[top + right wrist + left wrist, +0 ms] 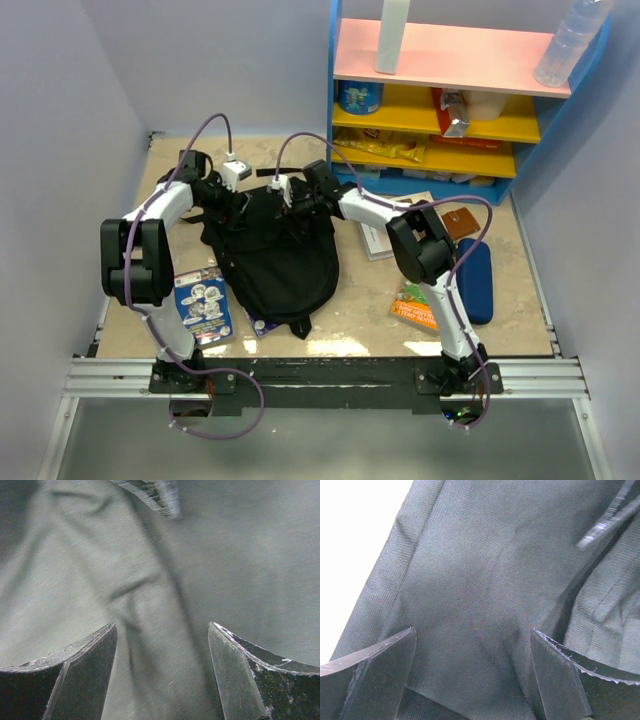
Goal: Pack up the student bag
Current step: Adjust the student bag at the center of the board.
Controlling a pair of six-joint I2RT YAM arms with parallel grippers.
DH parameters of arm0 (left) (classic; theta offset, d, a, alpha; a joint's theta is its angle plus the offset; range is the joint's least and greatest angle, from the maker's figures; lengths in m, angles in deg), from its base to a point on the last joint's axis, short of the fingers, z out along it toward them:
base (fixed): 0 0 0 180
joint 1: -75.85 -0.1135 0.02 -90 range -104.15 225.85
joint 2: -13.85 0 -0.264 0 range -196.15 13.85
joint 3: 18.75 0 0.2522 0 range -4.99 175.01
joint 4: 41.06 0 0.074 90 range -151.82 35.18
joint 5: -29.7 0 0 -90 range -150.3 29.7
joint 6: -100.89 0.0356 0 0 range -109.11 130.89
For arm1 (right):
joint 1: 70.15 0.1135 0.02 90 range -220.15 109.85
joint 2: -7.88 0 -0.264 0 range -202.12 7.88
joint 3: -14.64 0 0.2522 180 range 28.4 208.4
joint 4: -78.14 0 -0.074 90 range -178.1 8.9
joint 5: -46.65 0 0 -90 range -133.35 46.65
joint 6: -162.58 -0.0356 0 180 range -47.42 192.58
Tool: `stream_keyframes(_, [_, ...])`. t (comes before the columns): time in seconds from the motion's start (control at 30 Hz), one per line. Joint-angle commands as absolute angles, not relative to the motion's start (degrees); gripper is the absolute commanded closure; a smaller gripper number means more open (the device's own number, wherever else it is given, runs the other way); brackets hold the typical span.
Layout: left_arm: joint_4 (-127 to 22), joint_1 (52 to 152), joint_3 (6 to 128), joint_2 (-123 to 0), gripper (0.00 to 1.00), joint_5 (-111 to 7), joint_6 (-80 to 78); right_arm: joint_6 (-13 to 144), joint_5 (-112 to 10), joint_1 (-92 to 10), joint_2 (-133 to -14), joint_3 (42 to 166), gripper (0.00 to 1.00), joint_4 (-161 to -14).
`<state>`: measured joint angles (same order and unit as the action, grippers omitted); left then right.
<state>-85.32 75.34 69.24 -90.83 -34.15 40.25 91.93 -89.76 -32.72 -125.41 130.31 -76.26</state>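
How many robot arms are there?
2. The left arm reaches toward the far end of the student bag from its left side, and the right arm from its right side. No others look hidden.

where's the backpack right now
In the top view the black backpack lies in the middle, with a blue booklet just to its left and an orange-green booklet off to its right.

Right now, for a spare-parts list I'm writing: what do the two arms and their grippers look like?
The left arm and right arm have white links and black joints. A purple cable loops along each. The left gripper and right gripper have flat black fingers with scuffed edges.
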Motion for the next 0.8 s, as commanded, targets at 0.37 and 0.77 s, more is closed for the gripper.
stream_keyframes(0.37, [-84.3,75.4,67.7,-87.8,0.00,-36.0,40.1,97.3,-110.1,-32.5,-118.0,125.1,0.29,-66.6])
stream_keyframes(0.77, [-84.4,77.9,67.0,-85.6,0.00,-34.7,39.9,96.5,-106.6,-30.2,-116.4,121.1,0.37,-67.8])
